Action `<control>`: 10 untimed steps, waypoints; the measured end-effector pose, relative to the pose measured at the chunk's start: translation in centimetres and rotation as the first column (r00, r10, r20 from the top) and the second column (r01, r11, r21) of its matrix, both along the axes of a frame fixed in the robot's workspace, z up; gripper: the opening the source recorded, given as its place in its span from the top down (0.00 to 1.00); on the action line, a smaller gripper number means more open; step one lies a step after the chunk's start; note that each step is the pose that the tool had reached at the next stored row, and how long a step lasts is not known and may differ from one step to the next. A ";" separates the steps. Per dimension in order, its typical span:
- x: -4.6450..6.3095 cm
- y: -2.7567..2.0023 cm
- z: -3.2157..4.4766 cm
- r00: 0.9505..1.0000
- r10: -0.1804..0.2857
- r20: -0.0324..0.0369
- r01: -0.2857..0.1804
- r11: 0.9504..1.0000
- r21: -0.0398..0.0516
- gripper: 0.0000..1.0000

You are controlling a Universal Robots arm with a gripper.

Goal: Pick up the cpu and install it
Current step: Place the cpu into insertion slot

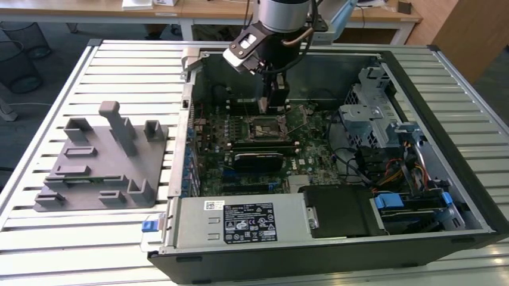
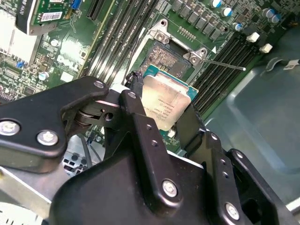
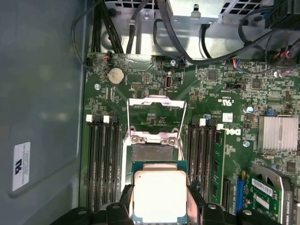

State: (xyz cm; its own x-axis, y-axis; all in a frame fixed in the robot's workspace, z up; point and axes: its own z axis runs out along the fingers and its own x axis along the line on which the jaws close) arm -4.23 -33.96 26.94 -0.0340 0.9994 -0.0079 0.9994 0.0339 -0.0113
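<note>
Clearly the picking up is done: the hand (image 2: 164,108) is closed on the cpu (image 2: 167,99), with its two black fingers (image 2: 136,105) pressing on opposite edges of the chip and the silvery top facing the camera. The installing is not yet done. The socket (image 3: 152,152) lies open and bare, and the cpu hangs just beside it, over its near edge and not seated inside. I judge that the task is about half way. From these pictures I cannot tell how high the chip is above the socket.

In the first wrist view the retention frame (image 3: 157,117) stands folded back behind the socket, and the memory slots (image 3: 104,164) run on both sides of it. The second wrist view looks from the side. It gives the grip of the fingers on the chip's rim and the thin lever (image 2: 225,64) swung away from the socket.

The exterior view gives the wider place. The arm reaches down into the open computer case (image 1: 445,119) over the motherboard (image 1: 310,158). A grey fixture (image 1: 104,161) stands on the slatted counter (image 1: 47,107), at the exterior view's left.
</note>
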 end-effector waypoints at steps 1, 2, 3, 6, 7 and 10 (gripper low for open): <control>0.0 0.00 -0.59 1.000 0.000 0.000 0.000 1.000 0.000 0.47; 0.0 0.00 -0.69 1.000 0.000 0.000 0.000 1.000 0.000 0.47; 0.0 0.00 -0.79 1.000 0.000 0.000 0.000 1.000 0.000 0.47; 0.0 0.00 -1.08 1.000 -0.001 0.000 0.001 1.000 0.000 0.47; 0.0 0.00 -1.44 1.000 -0.003 0.000 0.003 1.000 0.000 0.47; 0.0 0.00 -1.73 1.000 -0.003 0.000 0.003 1.000 0.000 0.47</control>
State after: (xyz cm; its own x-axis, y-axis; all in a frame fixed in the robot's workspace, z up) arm -4.27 -33.96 25.21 -0.0305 0.9995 -0.0078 0.9995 0.0304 -0.0113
